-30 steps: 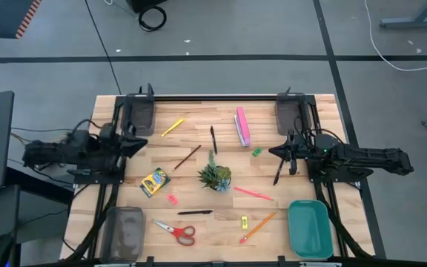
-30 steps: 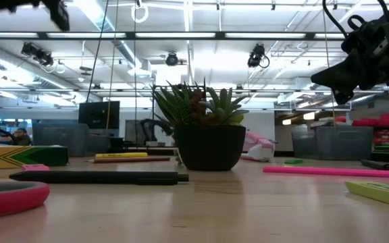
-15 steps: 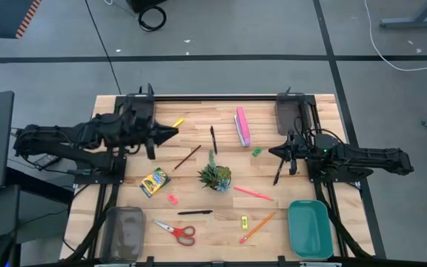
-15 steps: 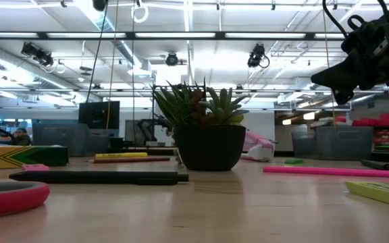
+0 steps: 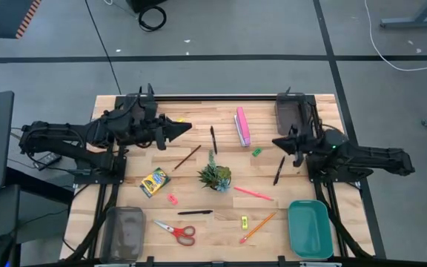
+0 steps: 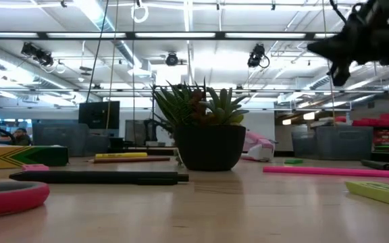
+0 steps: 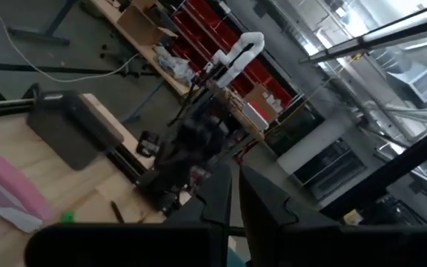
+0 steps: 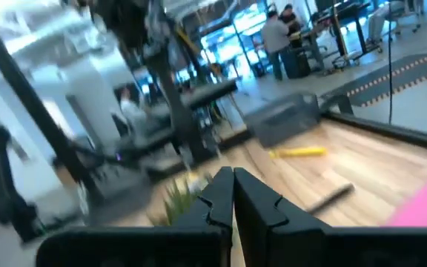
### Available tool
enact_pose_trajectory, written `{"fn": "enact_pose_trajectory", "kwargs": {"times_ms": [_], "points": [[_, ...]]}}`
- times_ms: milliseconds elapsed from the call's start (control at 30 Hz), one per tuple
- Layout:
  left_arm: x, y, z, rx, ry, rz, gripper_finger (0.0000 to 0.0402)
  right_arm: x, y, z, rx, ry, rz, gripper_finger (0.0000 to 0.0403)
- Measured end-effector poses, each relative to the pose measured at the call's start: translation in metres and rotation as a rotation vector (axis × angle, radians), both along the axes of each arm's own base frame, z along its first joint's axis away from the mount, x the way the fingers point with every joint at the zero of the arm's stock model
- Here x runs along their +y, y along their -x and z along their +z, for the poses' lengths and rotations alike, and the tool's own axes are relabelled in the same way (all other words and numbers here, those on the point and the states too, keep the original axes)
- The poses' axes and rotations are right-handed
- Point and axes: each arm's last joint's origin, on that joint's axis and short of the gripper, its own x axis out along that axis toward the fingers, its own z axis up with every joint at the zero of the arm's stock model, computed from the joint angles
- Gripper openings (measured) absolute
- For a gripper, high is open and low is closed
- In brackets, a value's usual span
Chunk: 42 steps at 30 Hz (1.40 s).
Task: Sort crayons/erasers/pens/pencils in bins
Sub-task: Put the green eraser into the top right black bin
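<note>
A: So, how much has been sorted?

B: Nothing, as far as can be seen. The four bins, among them the teal one point(image 5: 308, 228) at five o'clock, look unfilled. The crayon box point(image 5: 155, 182), pencils point(image 5: 258, 227), pens point(image 5: 279, 170) and erasers point(image 5: 256, 152) are scattered loose over the surface point(image 5: 199, 119) around the plant point(image 5: 215, 176); all are judged left to do.

A: And the arms?

B: The left tool point(image 5: 187, 127) is held raised toward eleven o'clock, fingers nearly together, nothing gripped. The right tool point(image 5: 276, 141) is poised at two o'clock, pinched closed and empty, beside the green eraser.
</note>
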Motion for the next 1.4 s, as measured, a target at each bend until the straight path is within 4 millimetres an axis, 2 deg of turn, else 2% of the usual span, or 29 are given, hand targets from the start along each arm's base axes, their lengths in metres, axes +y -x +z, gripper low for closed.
{"fn": "enact_pose_trajectory", "kwargs": {"times_ms": [133, 233, 333, 467, 567, 767, 833, 933, 1033, 1133, 1267, 1400], "points": [[0.000, -0.001, -0.001, 0.007, -0.010, 0.003, 0.0031, 0.000, 0.000, 0.044, -0.052, 0.029, -0.001, 0.0019], [0.007, -0.001, 0.001, 0.015, -0.106, 0.042, 0.0033, -0.001, -0.009, 0.075, 0.025, 0.064, -0.001, 0.0019], [0.021, 0.000, 0.000, 0.024, -0.107, 0.091, 0.0048, -0.004, -0.028, 0.098, 0.248, 0.036, 0.022, 0.0019], [0.038, 0.003, 0.004, 0.090, -0.127, 0.030, 0.0087, -0.009, -0.064, 0.110, 0.615, -0.092, 0.026, 0.0019], [0.045, 0.011, 0.011, 0.215, -0.162, -0.034, 0.0128, -0.014, -0.095, 0.121, 0.758, -0.135, 0.018, 0.0019], [0.049, 0.038, 0.035, 0.453, -0.336, -0.057, 0.0209, -0.024, -0.155, 0.156, 0.728, -0.197, -0.007, 0.0019], [0.050, 0.046, 0.041, 0.508, -0.393, -0.062, 0.0228, -0.026, -0.169, 0.169, 0.702, -0.192, -0.006, 0.0019], [0.054, 0.052, 0.041, 0.558, -0.384, -0.049, 0.0246, -0.030, -0.187, 0.185, 0.677, -0.133, -0.003, 0.0019], [0.056, 0.054, 0.036, 0.608, -0.367, -0.048, 0.0251, -0.036, -0.195, 0.192, 0.675, -0.154, -0.030, 0.0019], [0.058, 0.051, 0.035, 0.622, -0.378, -0.051, 0.0248, -0.038, -0.199, 0.190, 0.692, -0.209, -0.056, 0.0020], [0.059, 0.045, 0.031, 0.642, -0.372, -0.057, 0.0244, -0.037, -0.201, 0.181, 0.752, -0.180, -0.021, 0.0020], [0.065, 0.034, 0.026, 0.669, -0.345, -0.031, 0.0245, -0.039, -0.192, 0.168, 0.915, -0.161, 0.051, 0.0022]]}}
